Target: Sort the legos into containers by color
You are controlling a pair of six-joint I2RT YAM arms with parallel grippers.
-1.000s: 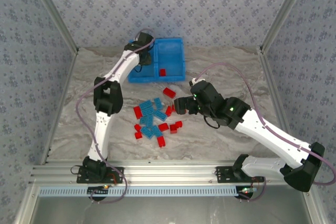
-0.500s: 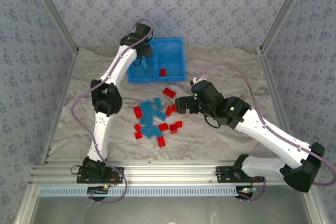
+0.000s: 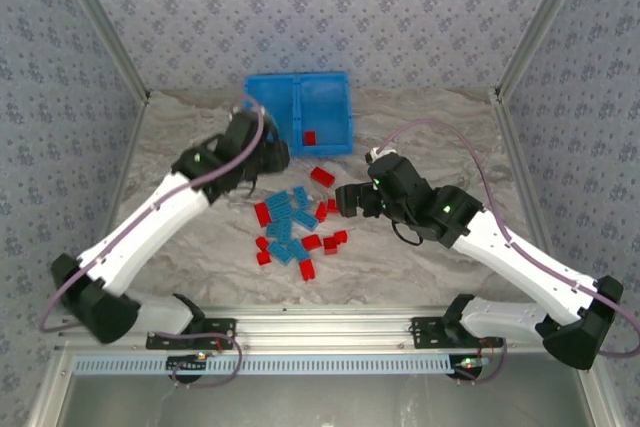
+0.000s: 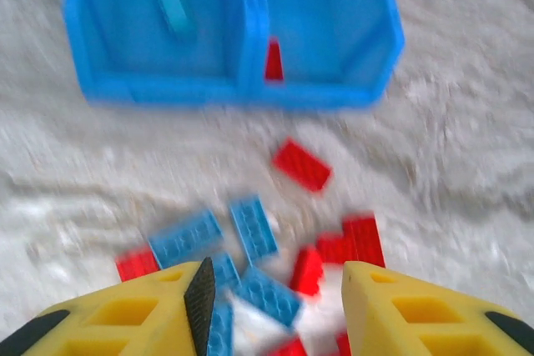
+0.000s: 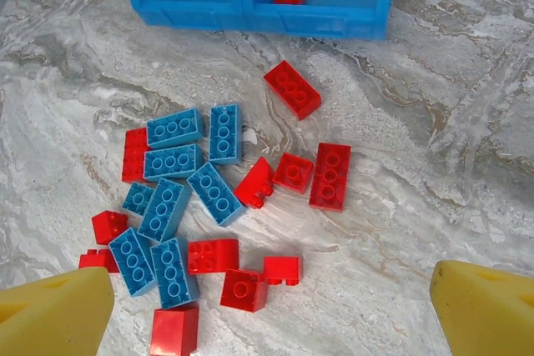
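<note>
From above, the blue bin (image 3: 330, 107) sits at 12 o'clock on the counter (image 3: 400, 267) with one red brick (image 3: 309, 137) in its right compartment. The loose pile of red and light blue bricks (image 3: 290, 222) lies mid-counter, at the bin's 6 o'clock. The left tool (image 3: 265, 155) hangs at the pile's 11 o'clock, seemingly between bin and pile. The right tool (image 3: 345, 199) sits at the pile's 3 o'clock, just beside its nearest red pieces, so it looks the closer of the two. In the blurred left wrist view, the left tool's yellow fingers (image 4: 125, 323) stand partly open with nothing between them. The pile is straight ahead, and a light blue brick (image 4: 171, 2) lies in the bin's left compartment. In the right wrist view, the right tool is wide and likewise empty, with the pile dead ahead. A lone red brick (image 5: 292, 89) lies between pile and bin, its long axis running 10 to 4 o'clock.
</note>
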